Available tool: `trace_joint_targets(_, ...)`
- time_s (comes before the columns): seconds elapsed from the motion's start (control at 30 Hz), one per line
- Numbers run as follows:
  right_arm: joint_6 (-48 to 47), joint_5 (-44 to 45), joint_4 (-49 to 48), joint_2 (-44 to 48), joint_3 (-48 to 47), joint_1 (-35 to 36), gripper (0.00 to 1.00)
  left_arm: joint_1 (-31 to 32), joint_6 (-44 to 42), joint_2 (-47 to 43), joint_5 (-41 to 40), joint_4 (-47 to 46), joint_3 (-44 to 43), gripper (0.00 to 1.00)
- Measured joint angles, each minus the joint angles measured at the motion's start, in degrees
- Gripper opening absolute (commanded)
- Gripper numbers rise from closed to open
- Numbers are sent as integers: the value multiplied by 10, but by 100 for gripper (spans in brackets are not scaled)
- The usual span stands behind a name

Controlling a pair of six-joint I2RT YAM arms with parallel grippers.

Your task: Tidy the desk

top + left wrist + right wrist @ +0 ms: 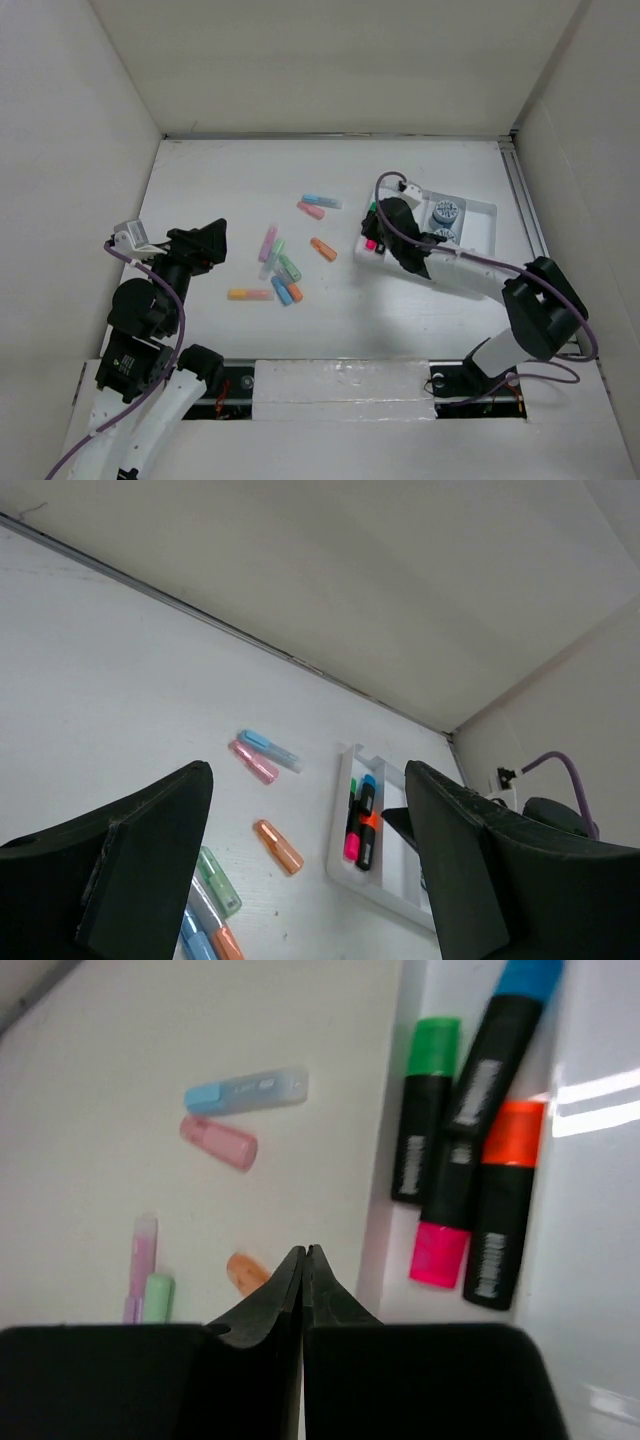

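- White walls (330,60) are boxing in the desk (420,320), which is filling most of the top view.
- The tray (487,222) is sitting on the desk's right side, holding black markers (470,1160) in its left compartment.
- The left gripper (308,780) is hovering spread and empty over the desk's left side, facing the scatter.
- The right gripper (304,1265) is hanging pressed together, pinching nothing, over the tray's left rim.
- Loose highlighters (289,267) are lying on the desk between the two grippers, left of the tray.
- The orange highlighter (323,249) is lying just left of the right gripper, its long axis running diagonally. That arm is looking nearer to it, while the left arm is sitting nearer the main cluster.
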State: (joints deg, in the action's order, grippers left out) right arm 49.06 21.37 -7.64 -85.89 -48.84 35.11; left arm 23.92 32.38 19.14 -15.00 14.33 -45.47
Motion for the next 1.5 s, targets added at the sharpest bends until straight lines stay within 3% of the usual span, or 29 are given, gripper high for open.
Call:
trace_joint_targets(0.07, -14, -8, 3, -21, -21, 37, 0, 0, 0, 0, 0, 0, 0, 74)
trace_joint_targets(0.1, -21, -8, 4, -37, -35, 55, 5, 0, 0, 0, 0, 0, 0, 74)
trace_joint_targets(0.13, -30, -9, 3, -57, -50, 77, 15, 0, 0, 0, 0, 0, 0, 74)
trace_joint_targets(0.17, -38, -8, 3, -77, -64, 99, 35, 0, 0, 0, 0, 0, 0, 74)
trace_joint_targets(0.27, -61, 0, 22, -134, -100, 154, 59, 0, 0, 0, 0, 0, 0, 74)
trace_joint_targets(0.37, -79, 12, 47, -180, -127, 178, 67, 0, 0, 0, 0, 0, 0, 74)
trace_joint_targets(0.73, -113, 93, 113, -245, -182, 171, 70, 0, 0, 0, 1, 0, 0, 73)
trace_joint_targets(0.87, -131, 104, 120, -250, -194, 171, 76, 0, 0, 0, 1, -2, 0, 73)
trace_joint_targets(1.13, -186, 57, 117, -292, -236, 159, 72, 0, -1, 2, 2, -10, 0, 73)
trace_joint_targets(1.23, -197, 25, 106, -291, -235, 151, 58, 0, -2, 2, 3, -11, 0, 73)
trace_joint_targets(1.3, -199, 6, 101, -290, -233, 145, 45, 0, -2, 2, 3, -12, 0, 73)
trace_joint_targets(1.33, -197, -8, 97, -285, -228, 143, 33, 0, -3, 2, 3, -12, 0, 73)
trace_joint_targets(1.5, -193, -26, 97, -275, -216, 145, 25, 0, -4, 2, 3, -12, 0, 73)
